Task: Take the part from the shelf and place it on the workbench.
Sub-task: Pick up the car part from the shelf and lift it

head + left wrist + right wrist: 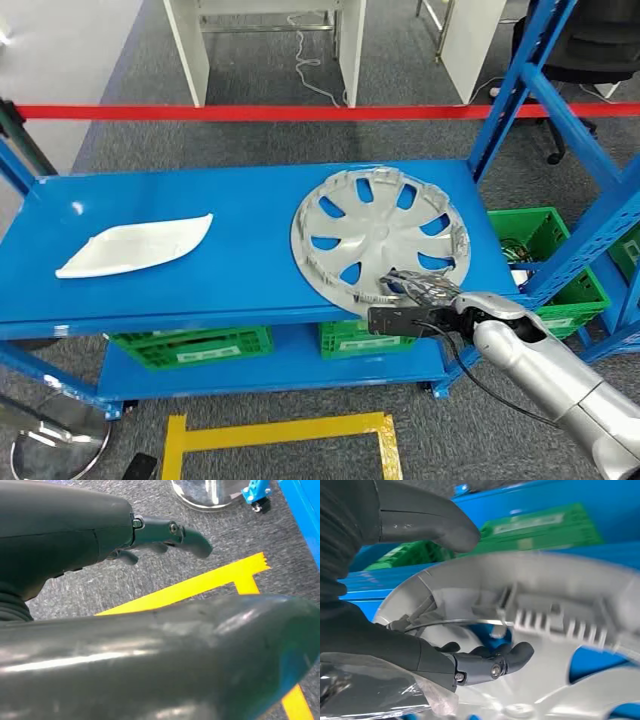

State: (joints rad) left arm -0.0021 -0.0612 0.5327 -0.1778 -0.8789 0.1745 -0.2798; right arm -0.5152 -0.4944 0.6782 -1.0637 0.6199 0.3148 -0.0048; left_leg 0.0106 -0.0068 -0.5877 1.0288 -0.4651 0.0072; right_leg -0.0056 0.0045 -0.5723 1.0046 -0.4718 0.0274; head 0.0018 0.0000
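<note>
A silver hubcap (pixel 377 235) lies flat on the right half of the blue shelf top (pixel 249 250), its clip side up. My right hand (pixel 419 300) is at the hubcap's near edge. In the right wrist view the dark fingers (pixel 490 662) lie across the hubcap's (pixel 554 585) inner face and the thumb (pixel 433 525) stands off beyond the rim, with a gap between thumb and rim. My left hand (pixel 113 530) hangs over the floor with its fingers stretched out and nothing in them.
A white curved panel (pixel 136 245) lies on the shelf's left half. Green crates (pixel 192 345) stand on the lower shelf, another (pixel 551 260) to the right. Blue uprights (pixel 521 80) rise at the right. Red tape (pixel 226 112) runs behind; yellow floor tape (pixel 279 432) and a round metal base (pixel 53 440) lie in front.
</note>
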